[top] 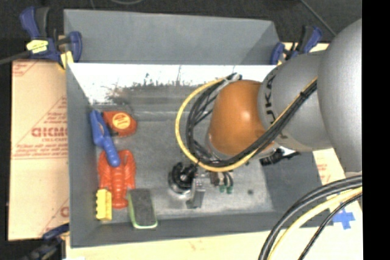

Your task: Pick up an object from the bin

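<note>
My gripper (196, 190) is low over the bin floor at the front middle, just under the arm's orange cover. Right against its left side is a small dark round thing with a shiny rim (179, 178); whether it is held I cannot tell. A grey sponge with a green edge (142, 209) lies to the left near the front wall, apart from the gripper.
Along the bin's left side lie an orange-red plastic toy (117, 177), a yellow block (103, 204) at its front end, a blue-handled tool (102, 137) and a round orange tape measure (120, 122). The arm and its cables cover the bin's right half.
</note>
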